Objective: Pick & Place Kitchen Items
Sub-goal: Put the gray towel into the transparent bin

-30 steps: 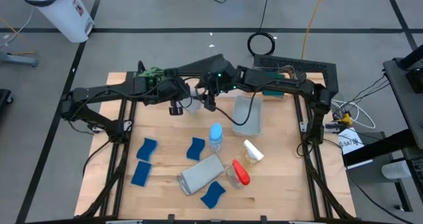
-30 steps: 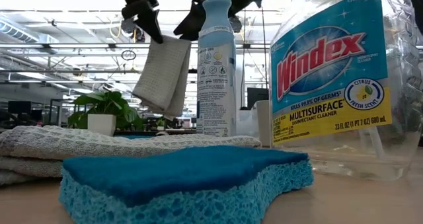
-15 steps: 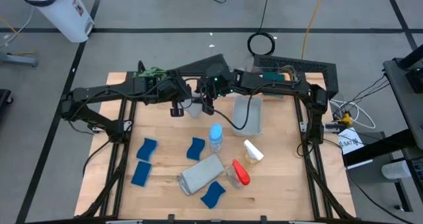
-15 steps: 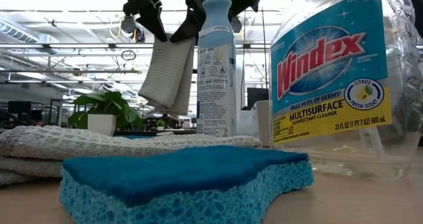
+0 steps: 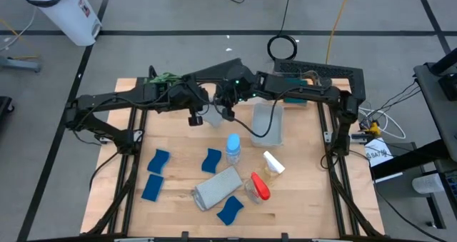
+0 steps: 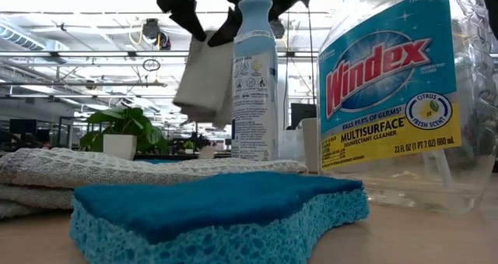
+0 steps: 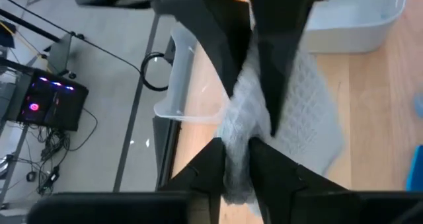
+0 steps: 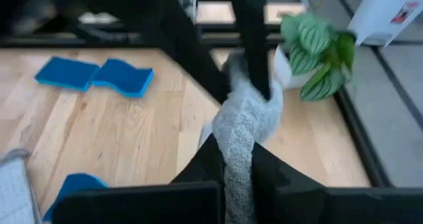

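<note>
Grey cloth (image 5: 212,118) now pinched by right fingers (image 5: 226,111); left fingers (image 5: 193,118) loosening.

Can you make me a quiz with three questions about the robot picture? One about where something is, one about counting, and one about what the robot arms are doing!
1. Where is the grey cloth?
A. Flat on the table
B. Held up in the air between both arms
C. Inside the clear bin

2. How many blue sponges lie on the table?
A. Two
B. Four
C. Six

3. What is the right gripper doing?
A. Shut on the cloth
B. Open over a bottle
C. Resting on a sponge

Answers: 1 B, it hangs from the arms in the low view. 2 B, the high view shows four. 3 A, its fingers pinch the cloth; the left gripper also has cloth between its fingers.
</note>
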Motion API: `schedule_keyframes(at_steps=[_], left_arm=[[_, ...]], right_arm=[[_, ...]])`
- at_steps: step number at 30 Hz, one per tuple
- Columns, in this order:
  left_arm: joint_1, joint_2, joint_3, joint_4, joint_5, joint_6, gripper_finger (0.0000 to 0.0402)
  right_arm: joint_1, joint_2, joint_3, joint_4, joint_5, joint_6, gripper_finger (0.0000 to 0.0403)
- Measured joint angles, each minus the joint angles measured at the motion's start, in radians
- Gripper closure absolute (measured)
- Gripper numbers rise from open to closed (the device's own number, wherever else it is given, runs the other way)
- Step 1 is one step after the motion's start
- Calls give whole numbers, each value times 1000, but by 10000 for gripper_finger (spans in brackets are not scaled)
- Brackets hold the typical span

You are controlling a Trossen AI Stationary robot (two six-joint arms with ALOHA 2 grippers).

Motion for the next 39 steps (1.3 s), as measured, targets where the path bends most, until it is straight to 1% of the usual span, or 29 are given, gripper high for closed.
schedule_keyframes(at_steps=[5,10,12,14,19,21,26,31,33,37,39], left_arm=[[-1,-6,1,33,-11,8,310],[-1,-6,1,45,-15,24,309],[-1,-6,1,54,-16,31,309],[0,-6,1,63,-16,27,309],[13,-6,1,57,-14,5,309],[20,-6,-1,58,3,0,309],[35,-6,-20,69,54,-4,309],[39,7,-30,82,79,-69,309],[38,8,-31,82,83,-90,309],[39,6,-31,84,82,-102,309],[39,6,-31,84,82,-103,309]], right_arm=[[-30,-64,-1,-62,1,-4,398],[-72,-146,0,-162,4,0,400],[-88,-173,0,-199,21,12,400],[-102,-206,0,-247,74,16,400],[-138,-282,-4,-372,273,30,401],[-152,-315,-28,-390,344,50,401],[-205,-435,-154,-385,505,134,401],[-256,-578,-351,-378,730,260,401],[-275,-631,-432,-368,793,314,401],[-311,-713,-585,-289,839,391,401],[-332,-741,-652,-241,841,414,401]])
